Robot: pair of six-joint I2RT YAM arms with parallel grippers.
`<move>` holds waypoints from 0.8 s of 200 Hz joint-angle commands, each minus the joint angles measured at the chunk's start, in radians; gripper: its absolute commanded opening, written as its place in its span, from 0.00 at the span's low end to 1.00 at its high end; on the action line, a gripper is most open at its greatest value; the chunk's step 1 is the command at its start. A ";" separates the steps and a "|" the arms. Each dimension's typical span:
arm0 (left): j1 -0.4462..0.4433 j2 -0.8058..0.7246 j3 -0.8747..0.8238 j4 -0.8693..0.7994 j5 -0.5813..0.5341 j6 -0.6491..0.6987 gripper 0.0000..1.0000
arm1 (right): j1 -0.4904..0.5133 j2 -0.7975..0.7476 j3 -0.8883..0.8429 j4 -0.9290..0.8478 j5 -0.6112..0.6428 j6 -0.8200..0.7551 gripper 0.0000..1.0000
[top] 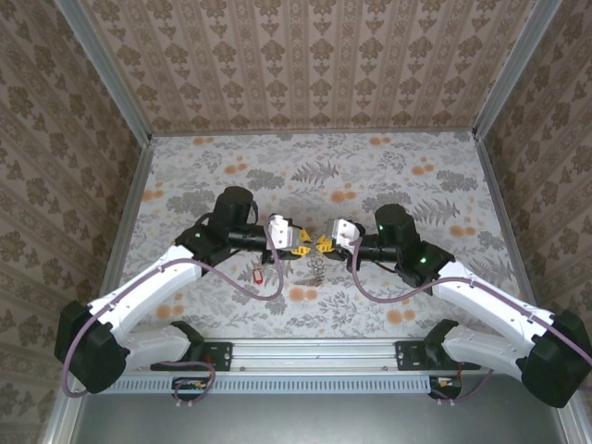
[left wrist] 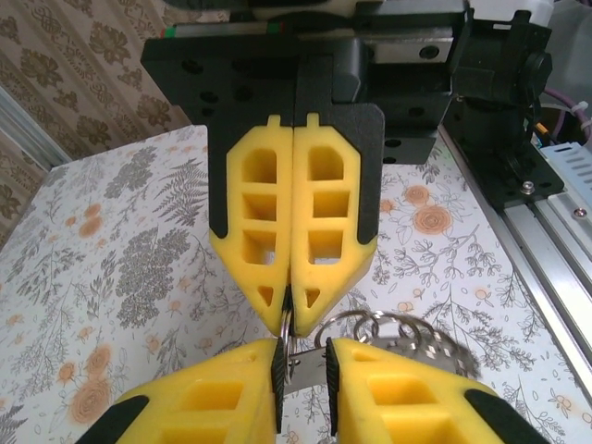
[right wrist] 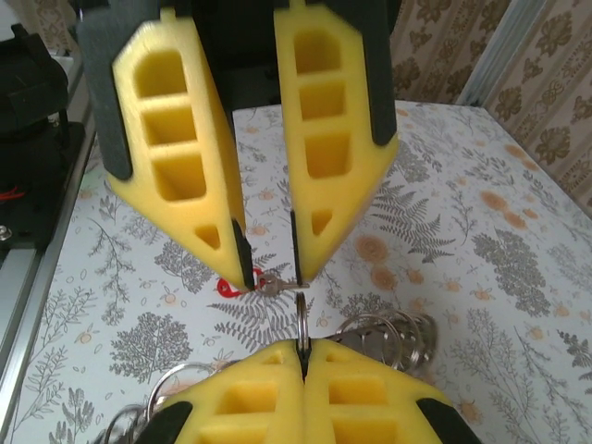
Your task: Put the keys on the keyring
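Both grippers meet tip to tip over the middle of the floral table. My right gripper point(top: 323, 244) point(right wrist: 302, 347) is shut on one thin steel loop point(right wrist: 302, 319) of the keyring point(top: 314, 266) point(right wrist: 388, 333), whose other loops point(left wrist: 407, 333) trail to the side. My left gripper point(top: 298, 248) point(left wrist: 305, 356) has its pads a narrow gap apart, with nothing gripped between them. The key point(right wrist: 277, 283) with its red head point(top: 256, 275) lies on the table in front and to the left of the left fingertips, apart from both grippers.
Purple cables point(top: 264, 287) loop off both arms near the red-headed key. An aluminium rail point(top: 305, 351) runs along the near edge, and patterned walls with metal posts close in the table on three sides. More steel loops point(right wrist: 176, 379) lie low beside the right fingers.
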 commanded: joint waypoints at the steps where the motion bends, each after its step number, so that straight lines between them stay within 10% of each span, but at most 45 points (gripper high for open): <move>1: -0.011 0.012 -0.012 0.015 -0.037 0.027 0.22 | 0.009 -0.006 0.036 0.047 -0.046 0.028 0.00; 68: -0.012 0.016 0.001 0.005 -0.077 0.060 0.23 | 0.020 0.013 0.064 0.040 -0.058 0.028 0.00; 114: -0.012 0.004 0.013 0.012 -0.034 0.043 0.00 | 0.025 0.014 0.058 0.037 -0.037 0.019 0.00; 131: -0.013 -0.013 0.003 0.038 -0.012 0.035 0.00 | 0.025 0.001 0.050 0.032 -0.023 0.015 0.20; 160: 0.000 -0.042 -0.031 0.142 0.044 -0.036 0.00 | 0.023 -0.051 0.013 0.047 -0.032 0.028 0.27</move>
